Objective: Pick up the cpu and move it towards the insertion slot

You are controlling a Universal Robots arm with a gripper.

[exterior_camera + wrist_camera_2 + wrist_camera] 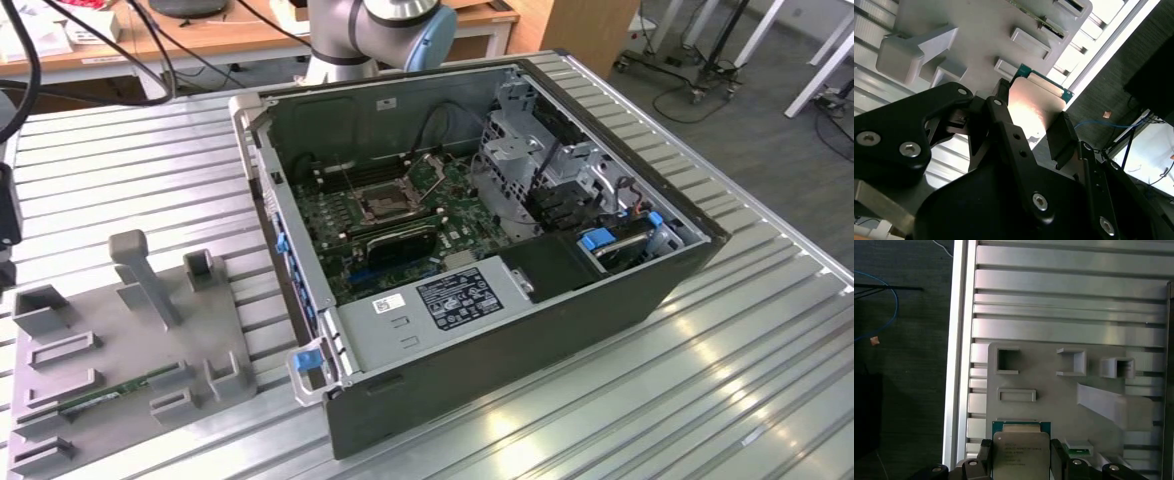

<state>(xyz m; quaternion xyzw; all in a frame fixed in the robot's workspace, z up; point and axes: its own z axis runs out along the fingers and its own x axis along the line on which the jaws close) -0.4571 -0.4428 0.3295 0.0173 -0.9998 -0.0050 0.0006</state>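
On the table (747,380), the holder (120,345) lies at the exterior view's left of the case (534,345), the slot (383,205) inside it.

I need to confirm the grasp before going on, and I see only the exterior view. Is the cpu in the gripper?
Observer: Yes. In both wrist views the gripper is shut on the cpu, with one finger on each of two opposite edges.
Operator: Which face of the chip looks at the cameras?
Observer: The silvery metal face. A green rim shows just past the fingertips.
Operator: Is it over the computer case?
Observer: No, it is over the grey holder on the slatted table, close to the table's edge. It is lifted clear of the holder.
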